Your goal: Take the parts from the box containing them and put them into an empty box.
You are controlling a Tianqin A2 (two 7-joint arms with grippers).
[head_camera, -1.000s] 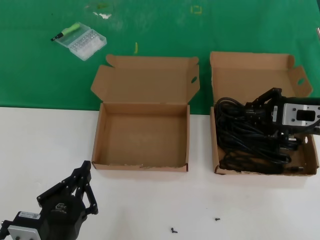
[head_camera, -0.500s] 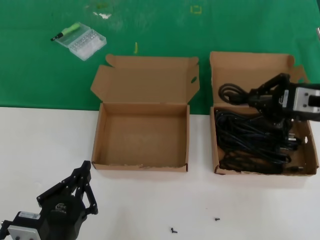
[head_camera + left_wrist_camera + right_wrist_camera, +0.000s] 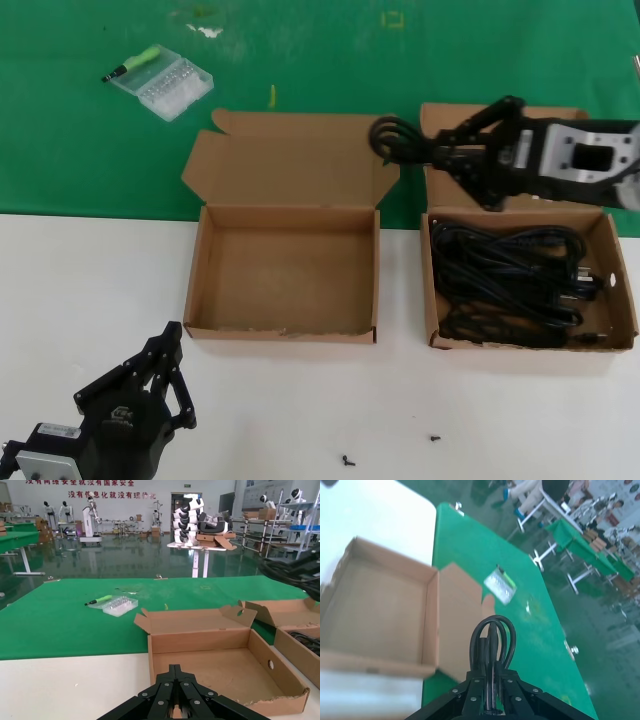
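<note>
My right gripper (image 3: 440, 153) is shut on a looped black power cord (image 3: 392, 138) and holds it in the air over the gap between the two cartons, by the wide carton's lid ear. In the right wrist view the cord's loop (image 3: 493, 639) sticks out past the shut jaws. Several more black cords (image 3: 510, 270) lie in the narrower carton (image 3: 532, 343) on the right. The wider carton (image 3: 280, 329) in the middle holds nothing; it also shows in the left wrist view (image 3: 280, 706). My left gripper (image 3: 170, 345) is parked low at the front left, shut and empty.
A clear plastic case (image 3: 162, 83) with a green-handled tool lies on the green mat at the back left. Two tiny black screws (image 3: 348, 461) lie on the white table in front of the cartons.
My right gripper has lifted a cord out of the narrower carton and carried it up and to the left, toward the wider carton. The left arm has not moved.
</note>
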